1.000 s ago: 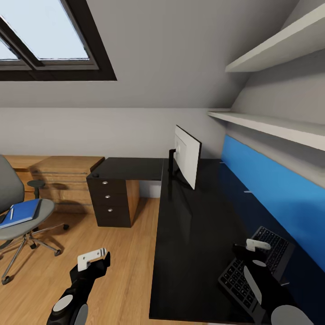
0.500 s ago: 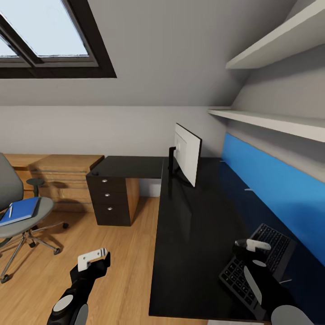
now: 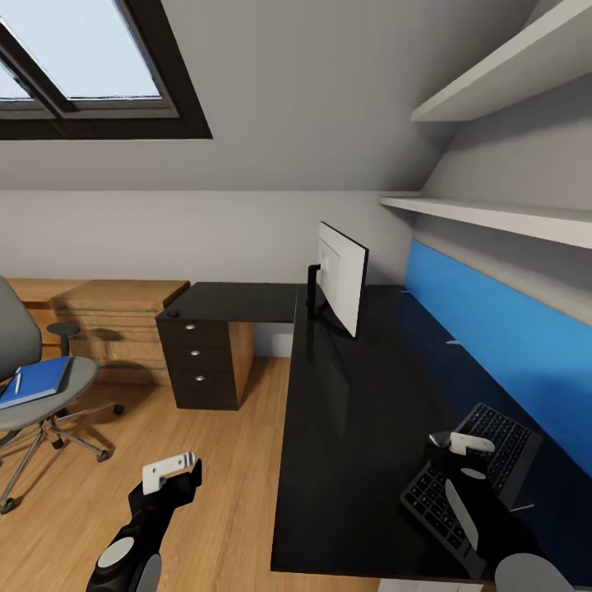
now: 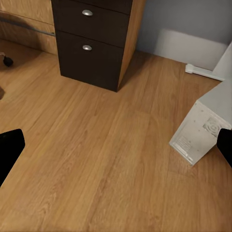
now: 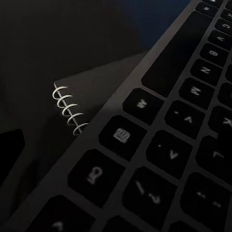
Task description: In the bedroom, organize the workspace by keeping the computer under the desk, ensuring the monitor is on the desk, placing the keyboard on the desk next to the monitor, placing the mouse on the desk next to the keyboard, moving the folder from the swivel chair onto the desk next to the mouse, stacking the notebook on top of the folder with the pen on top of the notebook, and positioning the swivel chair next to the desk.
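Right jaws right over keyboard on desk, can't tell if apart. Left jaws apart over floor, computer beside.

A glossy black L-shaped desk with a blue back panel is seen. On it the monitor stands upright near the corner, and the grey keyboard lies at an angle near the front end, partly over a spiral-bound notebook. The light grey computer stands on the floor near the desk's drawers. Well apart from the desk, the blue folder lies on the grey swivel chair, with a white pen on it.
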You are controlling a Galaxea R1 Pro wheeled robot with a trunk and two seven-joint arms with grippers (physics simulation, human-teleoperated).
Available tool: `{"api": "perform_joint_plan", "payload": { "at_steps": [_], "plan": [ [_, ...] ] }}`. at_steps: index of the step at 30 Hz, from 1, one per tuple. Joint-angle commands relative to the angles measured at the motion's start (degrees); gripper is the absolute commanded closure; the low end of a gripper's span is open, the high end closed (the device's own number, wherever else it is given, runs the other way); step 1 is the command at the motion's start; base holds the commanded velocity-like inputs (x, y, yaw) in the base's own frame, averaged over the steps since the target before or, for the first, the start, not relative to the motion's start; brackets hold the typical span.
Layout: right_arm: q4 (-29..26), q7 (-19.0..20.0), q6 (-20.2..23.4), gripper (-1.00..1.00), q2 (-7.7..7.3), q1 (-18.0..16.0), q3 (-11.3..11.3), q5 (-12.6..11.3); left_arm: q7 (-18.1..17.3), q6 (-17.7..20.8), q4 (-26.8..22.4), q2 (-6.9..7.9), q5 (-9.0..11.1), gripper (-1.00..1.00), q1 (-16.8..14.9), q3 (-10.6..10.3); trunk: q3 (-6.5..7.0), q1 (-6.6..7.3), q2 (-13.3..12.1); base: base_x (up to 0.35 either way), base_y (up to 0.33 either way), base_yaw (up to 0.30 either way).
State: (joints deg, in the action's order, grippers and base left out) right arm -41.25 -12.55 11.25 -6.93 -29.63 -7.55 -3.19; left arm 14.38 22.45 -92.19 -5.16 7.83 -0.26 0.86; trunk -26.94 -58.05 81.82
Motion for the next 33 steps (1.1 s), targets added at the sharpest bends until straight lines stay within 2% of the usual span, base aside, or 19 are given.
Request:
{"api": "perform_joint_plan", "payload": {
  "at_steps": [1, 6, 14, 33],
  "plan": [
    [2.54, -0.28, 0.64, -1.00, -0.02, 0.00, 0.00, -0.59, 0.27, 0.22, -0.06, -0.02, 0.60, -1.00, -0.04, 0.02, -0.07, 0.00, 0.03, 0.000, 0.000, 0.000],
    [2.57, -0.28, 3.08, -1.00, -0.03, 0.00, -0.01, -0.59, 0.03, 0.29, 0.06, 0.18, 0.60, -1.00, -0.04, 0.08, -0.07, 0.00, 0.03, 0.000, 0.000, 0.000],
    [2.58, -0.22, 4.01, -1.00, -0.01, 0.01, 0.00, -0.59, -0.04, 0.31, 0.17, 0.31, 0.60, -1.00, -0.04, 0.17, -0.07, 0.00, 0.03, -0.034, 0.000, 0.000],
    [2.58, -0.11, 4.13, -1.00, -0.01, -0.01, 0.23, -0.50, -0.05, 0.31, 0.26, 0.33, 0.60, -1.00, -0.06, 0.19, -0.07, 0.00, 0.03, -0.231, 0.000, 0.000]
  ]
}}
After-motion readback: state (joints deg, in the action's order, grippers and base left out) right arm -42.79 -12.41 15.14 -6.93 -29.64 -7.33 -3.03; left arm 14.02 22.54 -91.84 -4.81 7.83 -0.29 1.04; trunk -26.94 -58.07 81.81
